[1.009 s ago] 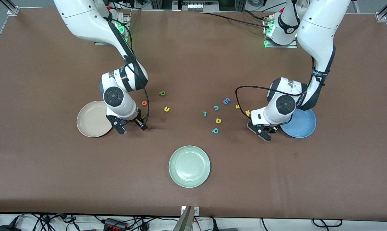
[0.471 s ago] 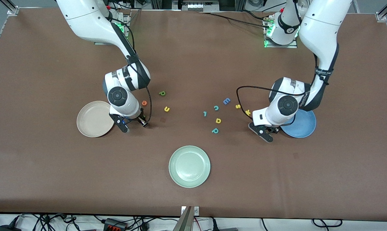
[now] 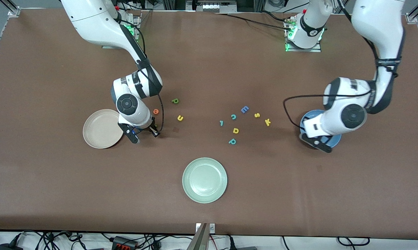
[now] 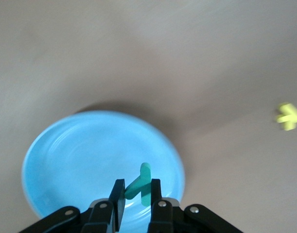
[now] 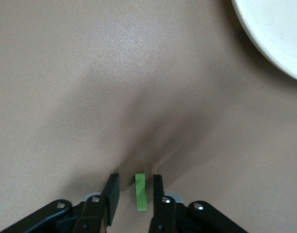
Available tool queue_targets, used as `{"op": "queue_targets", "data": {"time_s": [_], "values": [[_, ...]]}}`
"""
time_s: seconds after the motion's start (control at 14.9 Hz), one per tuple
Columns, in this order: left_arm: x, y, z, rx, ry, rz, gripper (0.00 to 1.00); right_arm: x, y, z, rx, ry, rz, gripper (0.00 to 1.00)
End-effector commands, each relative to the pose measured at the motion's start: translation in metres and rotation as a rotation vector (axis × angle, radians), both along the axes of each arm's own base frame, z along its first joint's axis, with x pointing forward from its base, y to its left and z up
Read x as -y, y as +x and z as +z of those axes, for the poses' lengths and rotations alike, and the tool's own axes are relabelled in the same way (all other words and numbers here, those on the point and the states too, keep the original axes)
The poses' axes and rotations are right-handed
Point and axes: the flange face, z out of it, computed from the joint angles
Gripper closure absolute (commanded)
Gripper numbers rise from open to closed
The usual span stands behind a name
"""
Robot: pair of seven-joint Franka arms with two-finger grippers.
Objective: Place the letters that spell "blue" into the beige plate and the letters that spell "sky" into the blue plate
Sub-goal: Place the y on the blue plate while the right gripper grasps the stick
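Observation:
My left gripper (image 3: 321,144) hangs over the blue plate (image 3: 335,139), shut on the teal y (image 4: 144,180); in the left wrist view the left gripper (image 4: 137,188) has the blue plate (image 4: 80,160) under it. My right gripper (image 3: 145,136) is down at the table beside the beige plate (image 3: 101,128). In the right wrist view the right gripper (image 5: 135,183) is narrowly open around the thin green bar (image 5: 140,192), with a small gap on each side. On the table lie the light green p shape (image 3: 175,101), orange e (image 3: 155,111), yellow u (image 3: 180,118), yellow s (image 3: 257,115) and yellow k (image 3: 267,122).
A pale green plate (image 3: 204,180) sits nearest the front camera. Mid-table lie a blue E (image 3: 244,109), teal c (image 3: 233,116), a small teal letter (image 3: 221,123), a yellow d-like letter (image 3: 235,130) and a teal p (image 3: 232,141).
The left gripper closed on the teal y beside the k, lifted it and carried it over the blue plate. The right gripper's fingers narrowed around the green bar.

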Motion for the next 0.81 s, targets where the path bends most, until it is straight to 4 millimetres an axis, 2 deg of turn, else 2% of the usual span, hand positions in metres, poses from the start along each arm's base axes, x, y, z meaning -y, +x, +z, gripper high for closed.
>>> {"op": "queue_targets", "data": {"time_s": [0.0, 0.07, 0.13, 0.34, 0.47, 0.61, 0.74], "values": [[-0.012, -0.013, -0.013, -0.036, 0.034, 0.069, 0.73, -0.001, -0.003, 0.0, -0.002, 0.004, -0.003, 0.69], [-0.013, -0.013, -0.016, -0.037, 0.041, 0.1, 0.53, -0.001, -0.003, -0.001, -0.003, 0.004, -0.003, 0.72], [-0.013, -0.013, -0.015, -0.034, 0.041, 0.105, 0.01, -0.001, -0.003, -0.001, -0.003, 0.004, -0.001, 0.74], [0.009, -0.013, -0.006, -0.021, 0.04, 0.099, 0.0, 0.003, 0.004, 0.005, 0.002, 0.01, 0.054, 0.89], [0.025, -0.016, -0.005, -0.016, 0.046, 0.145, 0.0, 0.015, 0.014, 0.017, -0.019, 0.01, 0.094, 0.91], [0.053, -0.02, -0.004, -0.011, 0.049, 0.193, 0.0, 0.04, 0.028, 0.036, -0.084, 0.004, 0.154, 0.91], [0.094, -0.028, -0.003, -0.002, 0.058, 0.291, 0.0, 0.074, 0.035, 0.051, -0.127, 0.014, 0.22, 0.91]]}}
